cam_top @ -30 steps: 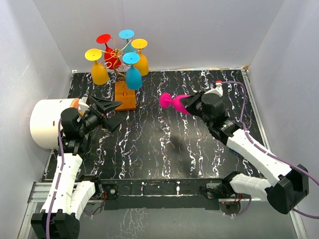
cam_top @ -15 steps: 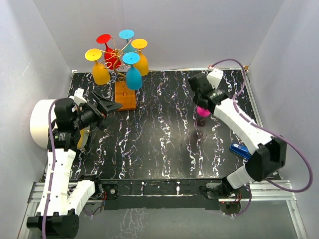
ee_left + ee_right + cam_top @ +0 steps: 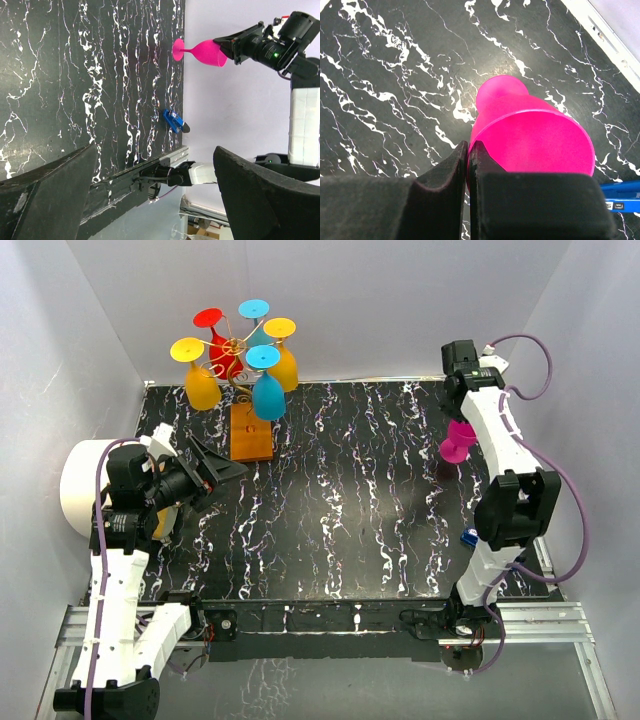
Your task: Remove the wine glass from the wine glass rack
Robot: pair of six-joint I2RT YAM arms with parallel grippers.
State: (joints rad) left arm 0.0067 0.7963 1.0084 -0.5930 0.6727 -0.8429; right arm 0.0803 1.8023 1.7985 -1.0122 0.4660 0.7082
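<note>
My right gripper (image 3: 462, 425) is shut on the rim of a pink wine glass (image 3: 455, 447), one finger inside the bowl and one outside. It holds the glass upright at the far right of the black marbled table (image 3: 330, 500). The right wrist view shows the grip (image 3: 468, 150) on the glass (image 3: 530, 130). In the left wrist view the glass (image 3: 200, 51) has its foot at or just above the table. The gold wire rack (image 3: 235, 348) on its wooden base (image 3: 250, 432) stands back left with several coloured glasses hanging. My left gripper (image 3: 215, 465) is open and empty near the base.
A white cylinder (image 3: 88, 485) lies at the table's left edge behind the left arm. A small blue object (image 3: 468, 537) lies near the right edge, also in the left wrist view (image 3: 174, 121) and the right wrist view (image 3: 620, 195). White walls enclose the table.
My right arm has carried the pink glass from the table's middle to the far right and turned it upright. The left gripper stays open and has shifted only slightly.
</note>
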